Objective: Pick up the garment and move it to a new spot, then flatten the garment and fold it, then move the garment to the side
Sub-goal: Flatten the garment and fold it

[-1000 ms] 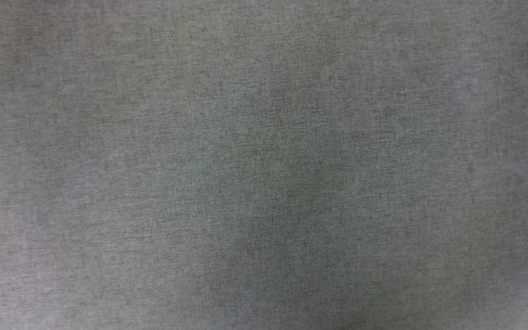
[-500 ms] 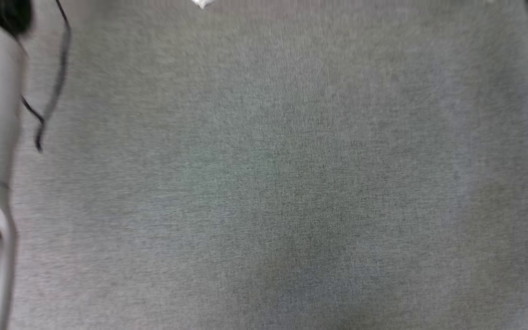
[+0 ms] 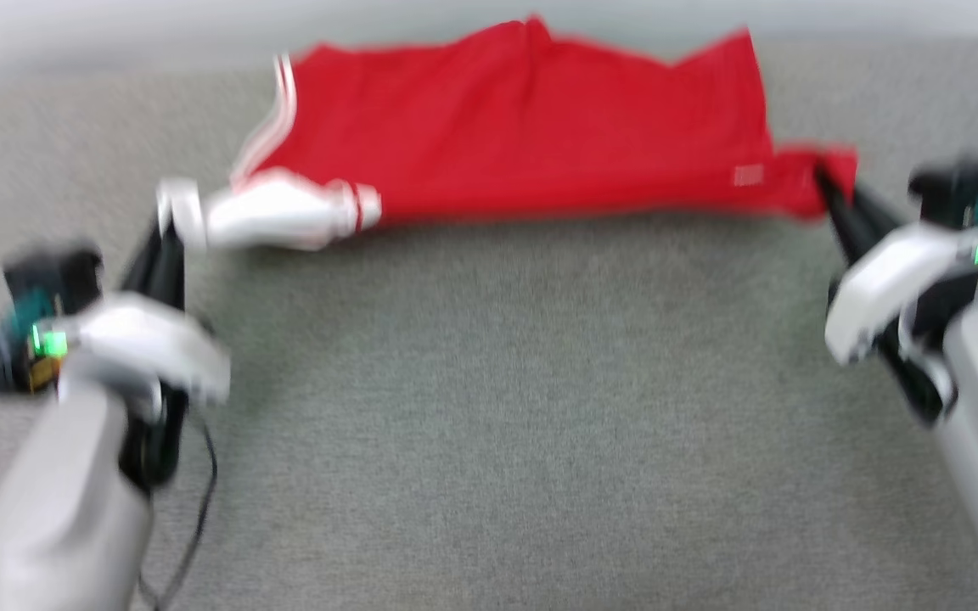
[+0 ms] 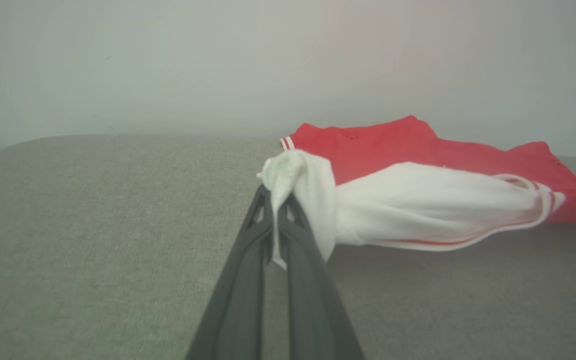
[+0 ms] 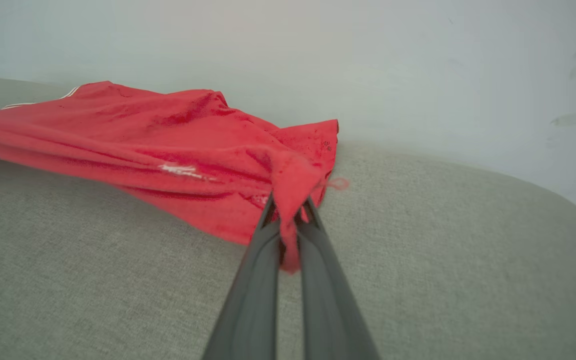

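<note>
Left hand (image 4: 274,200) is clamped on the shirt's (image 3: 523,127) white sleeve (image 4: 418,200), right hand (image 5: 290,205) on its red corner; either thin pinch may slip under tension near the desk's (image 3: 497,424) far edge.

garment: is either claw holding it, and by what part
Both. The left claw pinches the garment by its white sleeve; the right claw pinches a red corner.
</note>
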